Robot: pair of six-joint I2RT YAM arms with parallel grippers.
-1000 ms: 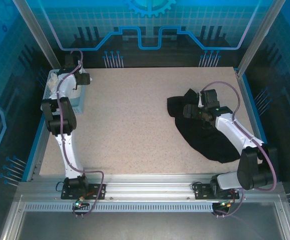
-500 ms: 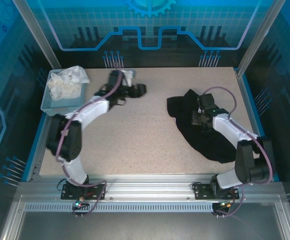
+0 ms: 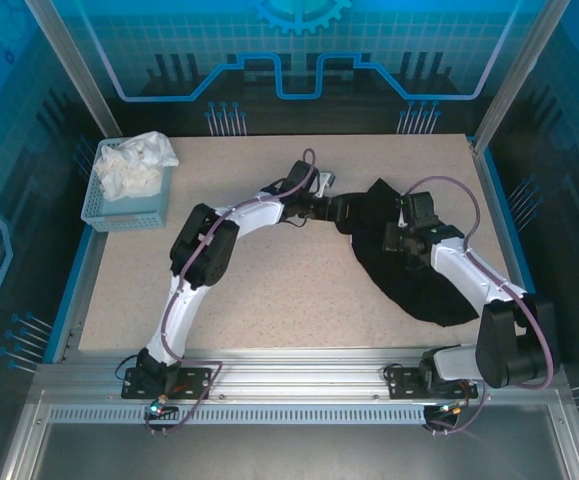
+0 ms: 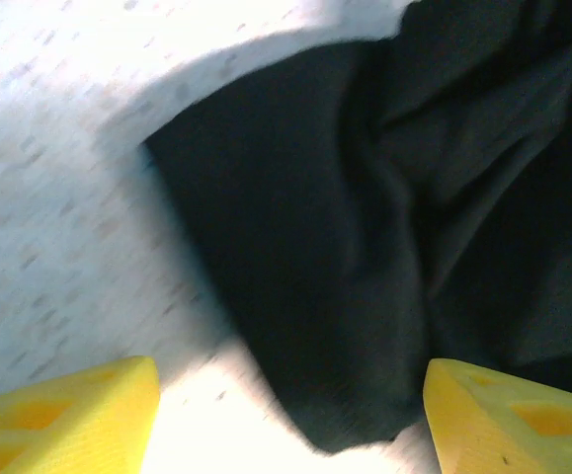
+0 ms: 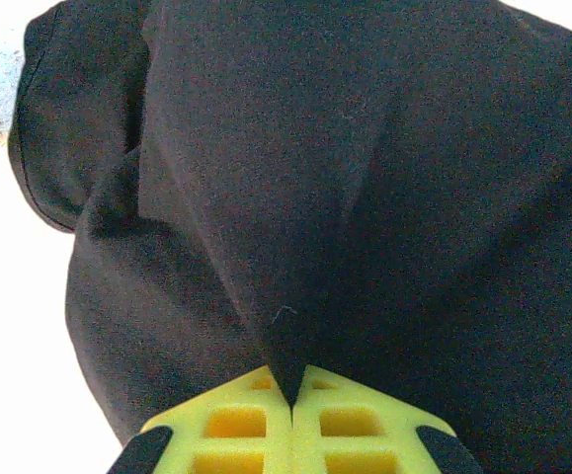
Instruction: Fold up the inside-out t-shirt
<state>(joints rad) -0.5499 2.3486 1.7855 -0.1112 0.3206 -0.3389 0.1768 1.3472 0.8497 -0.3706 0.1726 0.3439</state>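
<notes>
A blue basket (image 3: 129, 212) with a white cloth (image 3: 134, 165) heaped in it stands well to the left of the t-shirt (image 3: 419, 285), far from the work.

The left arm (image 3: 239, 215) stretches across the table (image 3: 269, 290) to the shirt's far-left end. Its jaws are open: in the wrist view the two yellow fingers (image 4: 68, 415) stand wide apart, and a rounded lobe of the black shirt (image 4: 365, 247) lies ahead of them, in line with the gap. The fabric edge runs from the upper left of that view down toward the right finger. I cannot tell whether either finger touches the cloth.

The shirt lies crumpled on the table. Its long axis runs on a slant, from the far-left end at the left jaws down to a near-right end by the right arm's base. No print shows, only black.

The right arm (image 3: 469, 270) bends over the shirt's far half, just right of the left jaws. Its jaws are closed on the shirt: the right wrist view shows a ridge of black fabric (image 5: 315, 148) drawn to a point and pinched between the shut fingers (image 5: 236, 425).

So one end is gripped and the left jaws face the loose edge beside it. The coming move probably turns on those jaws going forward over that lobe and closing. The near-right end is free, and the right arm is nearer to it.
</notes>
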